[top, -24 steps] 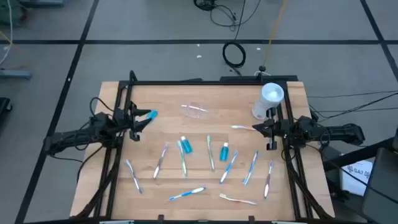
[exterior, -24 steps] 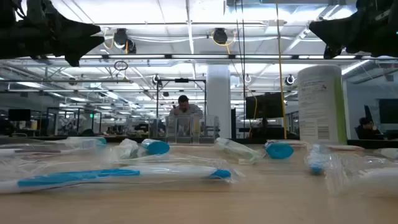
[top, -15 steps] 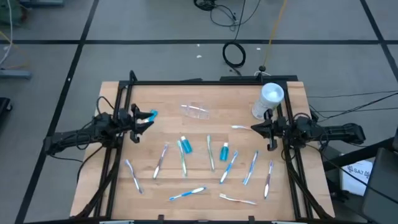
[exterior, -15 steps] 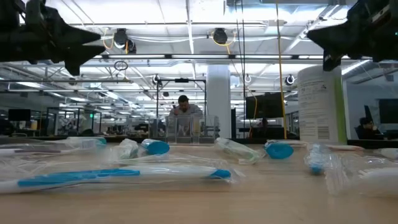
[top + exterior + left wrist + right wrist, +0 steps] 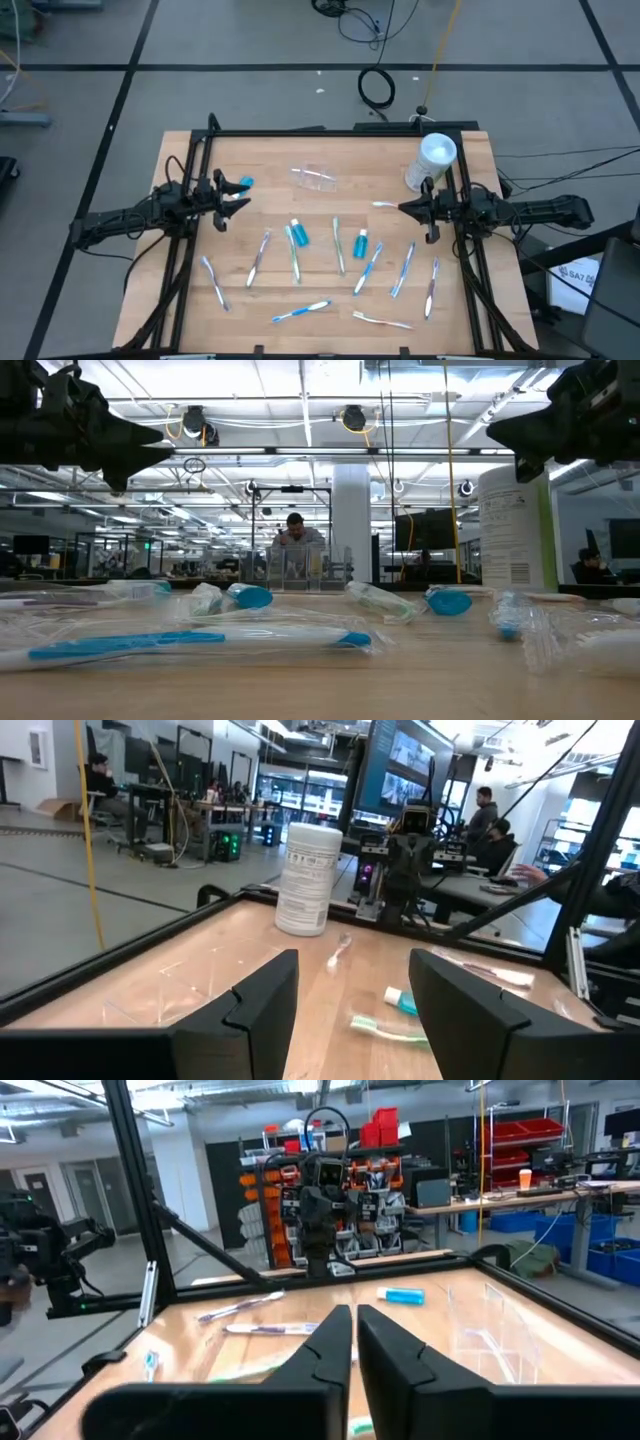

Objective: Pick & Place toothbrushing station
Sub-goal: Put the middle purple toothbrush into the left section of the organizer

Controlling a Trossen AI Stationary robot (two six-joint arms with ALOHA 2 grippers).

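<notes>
Several slim blue, white and pink toothbrushes [image 5: 338, 245] lie flat across the middle and near part of the wooden table. Two teal toothpaste tubes [image 5: 297, 235] [image 5: 362, 240] lie among them, and a third teal tube [image 5: 247, 183] lies by my left gripper. A clear plastic cup [image 5: 315, 178] stands upright toward the far edge. My left gripper [image 5: 240, 194] is open and empty, raised above the table's left side [image 5: 160, 435]. My right gripper [image 5: 403, 208] is slightly open and empty, raised at the right side [image 5: 492, 428], with a white toothbrush [image 5: 385, 204] below its tip.
A tall white canister [image 5: 432, 160] stands upright at the far right corner, just beyond my right arm. A black frame [image 5: 200, 160] runs along the table's left, right and far edges. People sit at desks in the room beyond the table.
Both grippers have moved down a little, and both stay raised. Nothing on the table has moved.
</notes>
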